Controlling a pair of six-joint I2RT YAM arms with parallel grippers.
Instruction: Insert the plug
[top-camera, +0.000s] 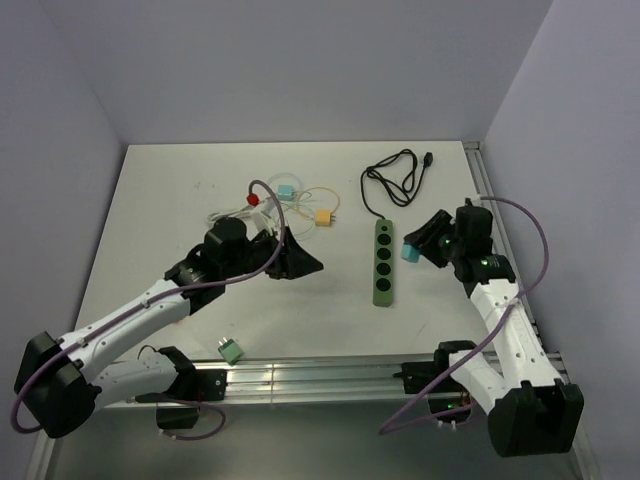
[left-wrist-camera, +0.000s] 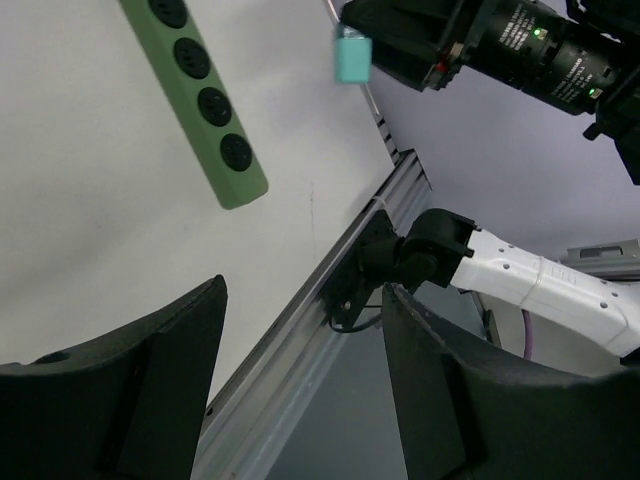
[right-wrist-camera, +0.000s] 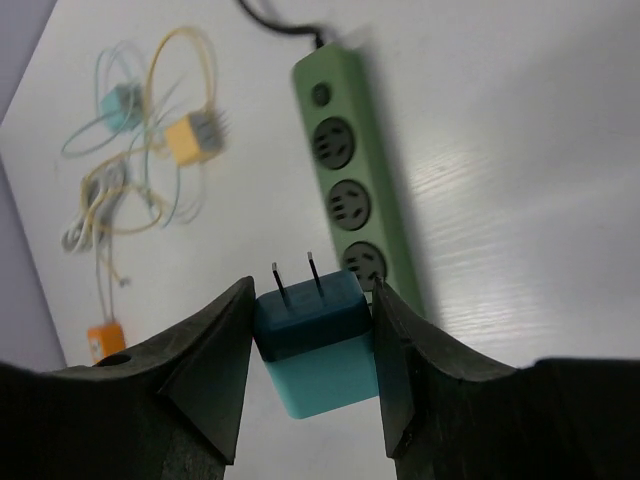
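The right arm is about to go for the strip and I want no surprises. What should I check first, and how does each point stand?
1. Plug clamped in right gripper: ok, held between both fingers.
2. Prongs exposed: ok, both stick out past the fingers.
3. Sockets free: ok, all on the strip look empty.
4. Plug over a socket: not ok, it hangs to the strip's right.
5. Left gripper clear: ok, open, empty, left of the strip.
6. Strip fixed to the table: cannot tell.
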